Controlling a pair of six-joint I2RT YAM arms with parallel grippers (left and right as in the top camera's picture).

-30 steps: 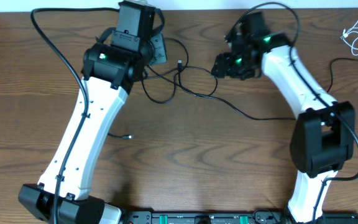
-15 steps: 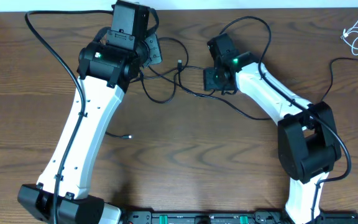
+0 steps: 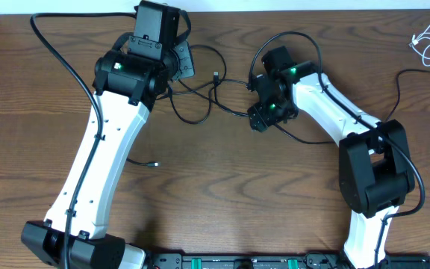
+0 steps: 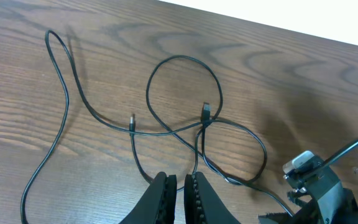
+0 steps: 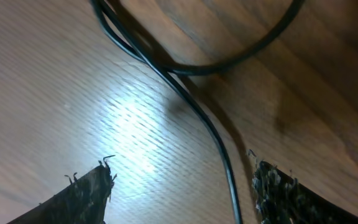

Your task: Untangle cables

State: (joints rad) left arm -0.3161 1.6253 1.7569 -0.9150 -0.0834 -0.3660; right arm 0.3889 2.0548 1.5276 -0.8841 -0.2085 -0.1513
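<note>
Where two arms (image 3: 110, 142) (image 3: 327, 101) reach, one black tangle (image 4: 205, 115), one white cable (image 3: 428, 45) apart.

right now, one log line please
left jaws nearly shut | right jaws open, astride black cable | white cable apart, untouched

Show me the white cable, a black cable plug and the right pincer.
white cable (image 3: 428, 46): overhead view, on its loops.
black cable plug (image 4: 206, 112): left wrist view, plug body.
right pincer (image 5: 182, 171): right wrist view, midway between its fingertips.

Robot lab, wood-grain table (image 3: 222, 196), left arm (image 3: 99, 164), right arm (image 3: 328, 97)
</note>
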